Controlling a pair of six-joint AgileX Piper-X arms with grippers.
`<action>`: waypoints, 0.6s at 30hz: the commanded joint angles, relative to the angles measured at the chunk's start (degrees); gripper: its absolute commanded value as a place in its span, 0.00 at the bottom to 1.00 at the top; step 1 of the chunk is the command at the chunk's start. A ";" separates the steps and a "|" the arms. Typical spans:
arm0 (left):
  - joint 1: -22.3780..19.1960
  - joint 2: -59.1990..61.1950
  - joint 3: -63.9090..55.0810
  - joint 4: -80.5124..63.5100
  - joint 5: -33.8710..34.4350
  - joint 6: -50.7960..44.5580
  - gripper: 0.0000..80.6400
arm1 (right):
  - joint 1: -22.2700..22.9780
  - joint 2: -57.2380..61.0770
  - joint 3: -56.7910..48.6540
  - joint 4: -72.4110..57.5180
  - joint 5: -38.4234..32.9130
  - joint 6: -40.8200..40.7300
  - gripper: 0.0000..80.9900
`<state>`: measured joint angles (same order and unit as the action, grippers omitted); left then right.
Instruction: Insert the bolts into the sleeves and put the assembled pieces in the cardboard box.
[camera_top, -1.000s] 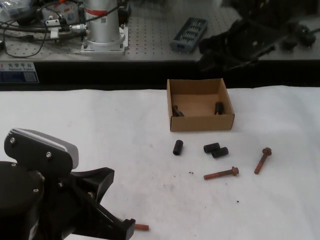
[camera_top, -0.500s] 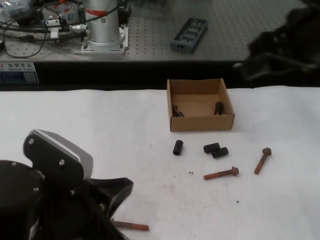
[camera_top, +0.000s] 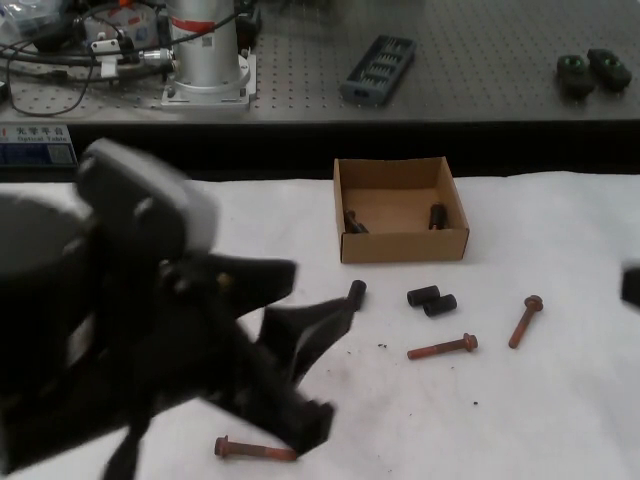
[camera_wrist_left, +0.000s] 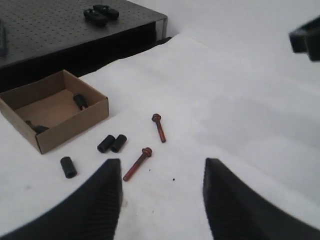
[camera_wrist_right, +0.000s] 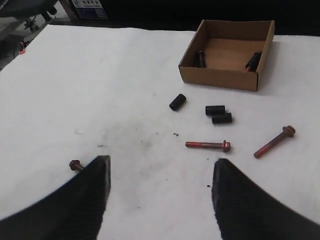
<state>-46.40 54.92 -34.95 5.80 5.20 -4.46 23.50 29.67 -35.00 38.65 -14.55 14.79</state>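
Note:
The cardboard box (camera_top: 404, 243) stands on the white cloth with two dark assembled pieces (camera_top: 355, 222) inside. In front of it lie three loose black sleeves: one (camera_top: 356, 294) apart, two (camera_top: 431, 299) side by side. Two rusty bolts (camera_top: 442, 347) (camera_top: 525, 320) lie nearer, and a third bolt (camera_top: 255, 449) lies at the front. My left arm (camera_top: 150, 300) fills the near left. Its gripper (camera_wrist_left: 161, 165) hangs open and holds nothing, above the cloth short of a bolt (camera_wrist_left: 137, 164). My right gripper (camera_wrist_right: 161, 161) is open too, one finger (camera_wrist_right: 85, 190) partly hiding the third bolt (camera_wrist_right: 76, 164).
Behind the cloth is a dark perforated bench with a metal post (camera_top: 205, 50), a ribbed dark rack (camera_top: 378, 65) and two black knobs (camera_top: 590, 68). The right arm (camera_top: 630, 285) shows at the right edge. Bare cloth lies to the right of the bolts.
My left arm has swung up and to the right, uncovering the whole front bolt. The right arm has left the back right and now sits at the right edge.

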 joint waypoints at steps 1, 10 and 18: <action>0.04 5.39 -4.33 2.96 0.72 2.61 0.42 | -0.04 -6.66 5.03 -4.48 -1.98 4.13 0.56; 0.04 25.94 -15.42 4.96 0.06 10.86 0.42 | -0.04 -20.43 15.15 -10.72 -12.29 11.11 0.56; 2.89 41.96 -33.45 17.32 -11.54 11.86 0.42 | -0.04 -23.84 20.89 -10.92 -15.80 12.21 0.56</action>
<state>-45.23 91.96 -60.42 17.42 -3.37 7.31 23.50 6.46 -15.11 29.27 -29.04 26.16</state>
